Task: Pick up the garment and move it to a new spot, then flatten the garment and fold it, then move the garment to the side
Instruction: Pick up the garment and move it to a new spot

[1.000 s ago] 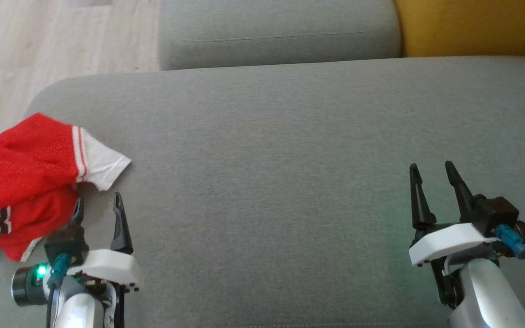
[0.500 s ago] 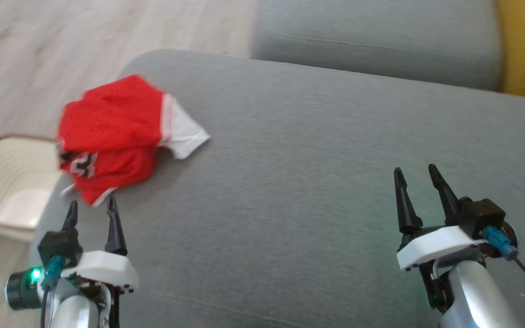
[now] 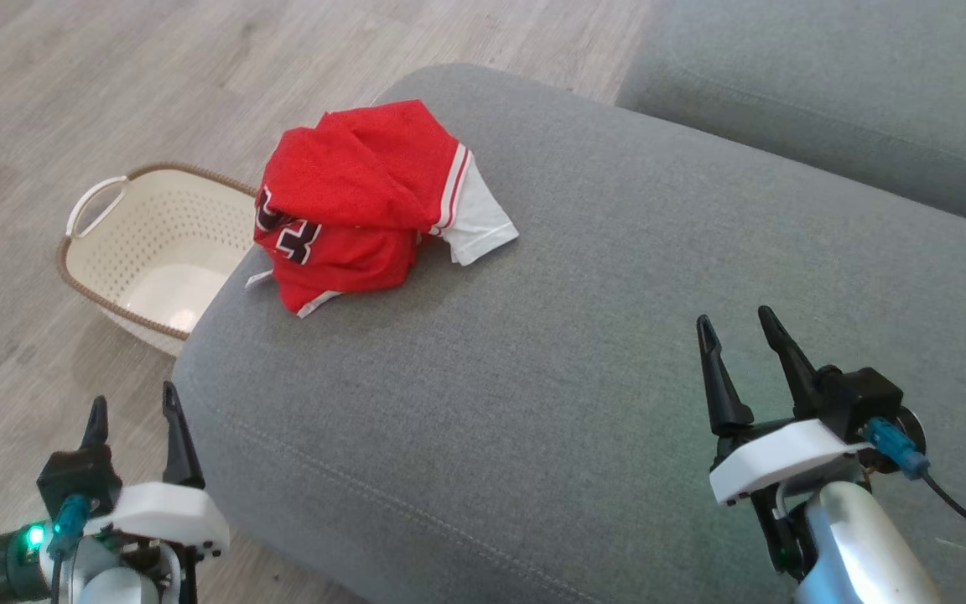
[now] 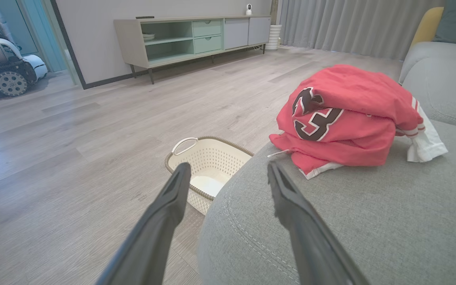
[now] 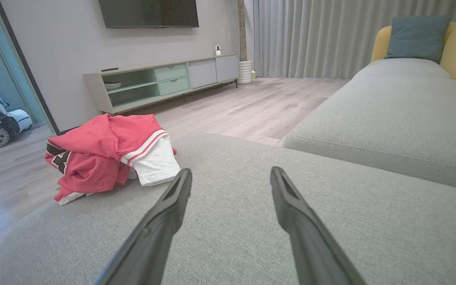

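The garment (image 3: 357,201) is a crumpled red jersey with white sleeve trim and dark numerals, heaped near the left end of the grey sofa cushion (image 3: 600,352). It also shows in the left wrist view as the garment (image 4: 346,118) and in the right wrist view as the garment (image 5: 105,154). My left gripper (image 3: 132,411) hangs open off the cushion's near left corner, well short of the jersey, nothing between its fingers. My right gripper (image 3: 736,327) stands open over the cushion's right part, empty.
A cream perforated laundry basket (image 3: 114,252) stands on the wooden floor (image 3: 72,101) beside the cushion's left end. A second grey cushion (image 3: 852,92) lies behind. A low sideboard (image 4: 196,37) and curtains stand across the room.
The head camera has swung left, so the jersey now sits higher and nearer the middle, and the basket has come into view. Both grippers stay open and empty.
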### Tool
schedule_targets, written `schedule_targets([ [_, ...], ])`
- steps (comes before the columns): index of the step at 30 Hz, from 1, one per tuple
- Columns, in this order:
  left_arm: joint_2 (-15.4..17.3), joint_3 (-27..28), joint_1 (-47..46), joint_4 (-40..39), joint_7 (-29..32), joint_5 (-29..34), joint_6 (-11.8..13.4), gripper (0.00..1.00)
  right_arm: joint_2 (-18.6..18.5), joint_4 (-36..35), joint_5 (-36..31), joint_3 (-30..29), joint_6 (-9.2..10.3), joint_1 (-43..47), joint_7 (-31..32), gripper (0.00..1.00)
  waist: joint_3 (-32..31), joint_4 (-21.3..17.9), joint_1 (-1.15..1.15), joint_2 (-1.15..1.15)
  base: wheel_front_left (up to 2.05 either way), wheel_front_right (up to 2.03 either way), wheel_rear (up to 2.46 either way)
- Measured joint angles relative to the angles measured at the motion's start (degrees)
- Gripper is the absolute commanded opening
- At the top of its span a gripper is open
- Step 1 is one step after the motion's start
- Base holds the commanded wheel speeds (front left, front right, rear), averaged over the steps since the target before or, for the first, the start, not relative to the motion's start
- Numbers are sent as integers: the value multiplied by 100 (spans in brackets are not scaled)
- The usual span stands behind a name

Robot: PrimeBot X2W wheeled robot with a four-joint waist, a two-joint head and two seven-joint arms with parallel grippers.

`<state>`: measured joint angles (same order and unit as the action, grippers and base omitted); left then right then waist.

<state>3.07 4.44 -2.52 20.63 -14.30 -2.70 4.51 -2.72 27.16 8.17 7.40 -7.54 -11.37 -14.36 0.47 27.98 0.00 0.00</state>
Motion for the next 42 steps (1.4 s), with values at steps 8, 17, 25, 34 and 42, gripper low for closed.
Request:
schedule_targets([
  [8, -18, 18, -17, 20, 0, -113, -44, 100, -1, 33, -60, 98, 0, -134, 0, 100, 187, -135, 0, 0, 0, 0, 0],
  [17, -32, 269, -828, 364, 0, -350, -374, 100, -83, 2, -171, 261, 0, -438, 0, 100, 606, -574, 0, 0, 0, 0, 0],
  [25, 143, 379, -1717, 887, 0, -310, -610, 100, -359, -57, -229, 368, 0, -688, -1, 100, 1096, -930, 0, 0, 0, 0, 0],
  [34, 458, 545, -2704, 1777, -1, -289, -706, 100, -491, -115, -219, 547, 0, -965, -1, 100, 1571, -1392, 0, 0, 0, 0, 0],
  [42, 709, 561, -3452, 3027, 23, -250, -495, 100, -513, -113, -210, 645, 0, -1196, -1, 100, 1869, -1655, 0, 0, 0, 0, 0],
])
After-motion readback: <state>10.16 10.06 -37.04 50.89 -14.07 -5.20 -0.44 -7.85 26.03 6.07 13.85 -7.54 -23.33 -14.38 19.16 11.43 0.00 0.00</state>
